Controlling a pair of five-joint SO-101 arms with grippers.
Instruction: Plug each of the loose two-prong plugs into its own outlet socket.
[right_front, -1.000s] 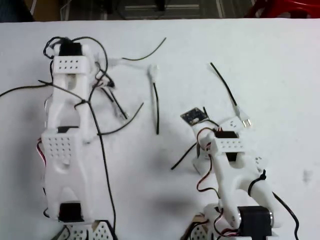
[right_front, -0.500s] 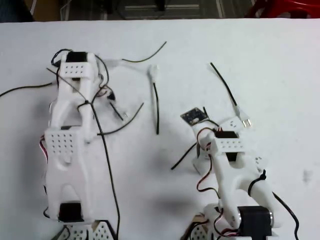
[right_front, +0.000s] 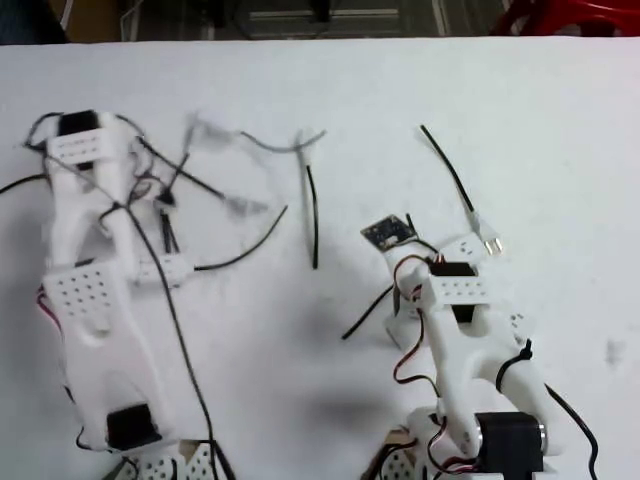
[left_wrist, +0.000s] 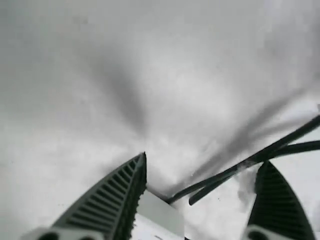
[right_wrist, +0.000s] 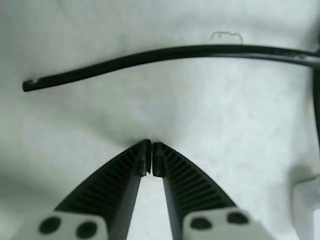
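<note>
One two-prong plug (right_front: 489, 243) lies loose right of centre on the counter (right_front: 560, 120), near my right hand (right_wrist: 151, 145), closed on nothing; my left hand (left_wrist: 204, 161), open astride black wires (left_wrist: 280, 145), has just swung toward the left edge, dragging them along; I judge nothing plugged in yet.

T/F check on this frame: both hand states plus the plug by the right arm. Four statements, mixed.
1. The right hand is shut and empty. True.
2. The left hand is shut. False: it is open, with black cables running between its fingers.
3. A white two-prong plug lies on the table near the right arm. True.
4. That plug sits in a socket. False: it lies loose with its prongs bare.
</note>
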